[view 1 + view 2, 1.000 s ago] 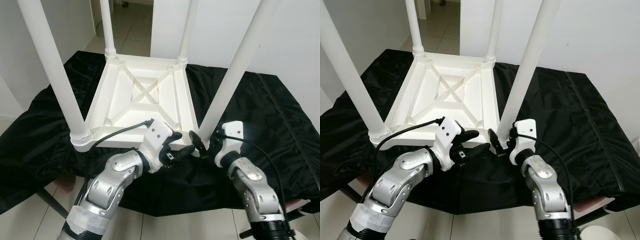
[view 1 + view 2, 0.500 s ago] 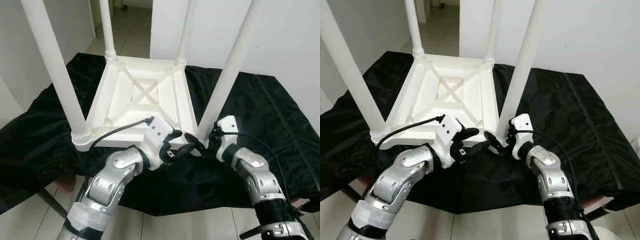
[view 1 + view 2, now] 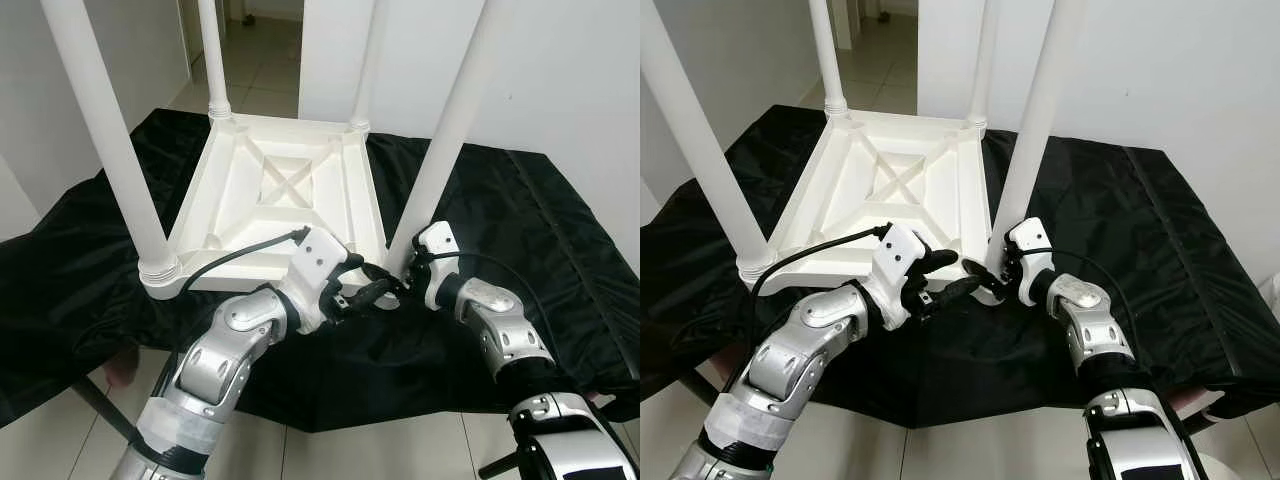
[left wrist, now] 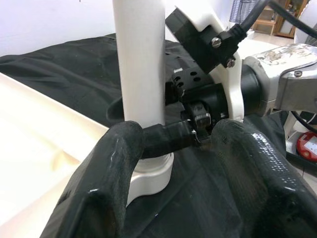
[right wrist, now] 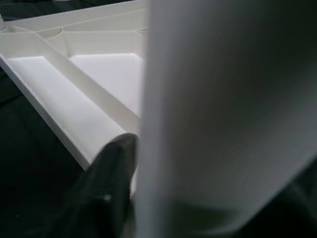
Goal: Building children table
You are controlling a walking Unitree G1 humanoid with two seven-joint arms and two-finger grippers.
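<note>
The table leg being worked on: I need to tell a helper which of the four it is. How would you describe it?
On the black cloth lies an upside-down white children's table with four white legs pointing up. The leg in question stands at the near corner on the robot's right. Unlike the others, it has the right gripper closed on its base and the left gripper beside it.

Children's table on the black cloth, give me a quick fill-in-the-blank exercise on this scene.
1. The white table lies ____ on the black cloth.
2. It has ____ legs fitted.
3. The right gripper is at the base of the near ____ leg.
4. The left gripper has its fingers ____.

Answers: upside down; four; right; open
</note>
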